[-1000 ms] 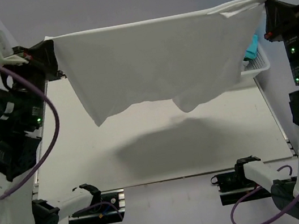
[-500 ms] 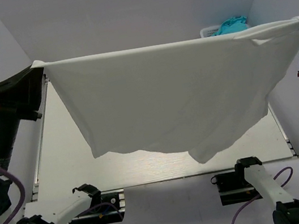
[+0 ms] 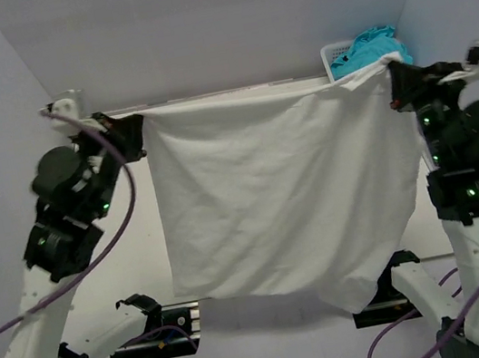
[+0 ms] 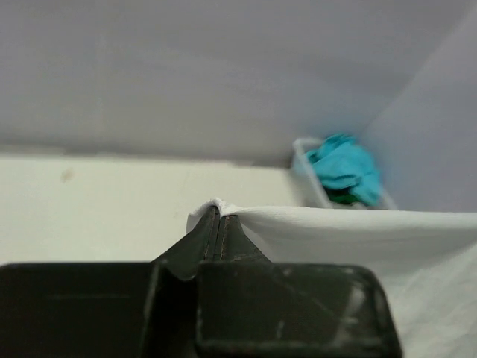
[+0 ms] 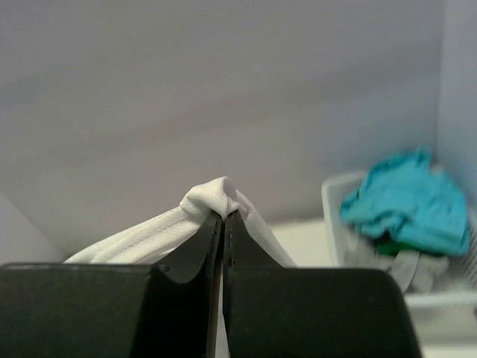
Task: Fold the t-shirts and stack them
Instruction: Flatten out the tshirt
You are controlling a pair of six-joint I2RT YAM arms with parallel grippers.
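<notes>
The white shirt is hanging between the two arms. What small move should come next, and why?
Probably lower both hands together to lay the white t-shirt flat on the table. The left hand and right hand each pinch a top corner, and the cloth hangs spread between them, not yet folded.

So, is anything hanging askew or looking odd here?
Only slightly: the white t-shirt, stretched between the left gripper and right gripper, hangs unevenly. Its bottom edge droops lower on the right side. Nothing looks torn or spilled.
</notes>
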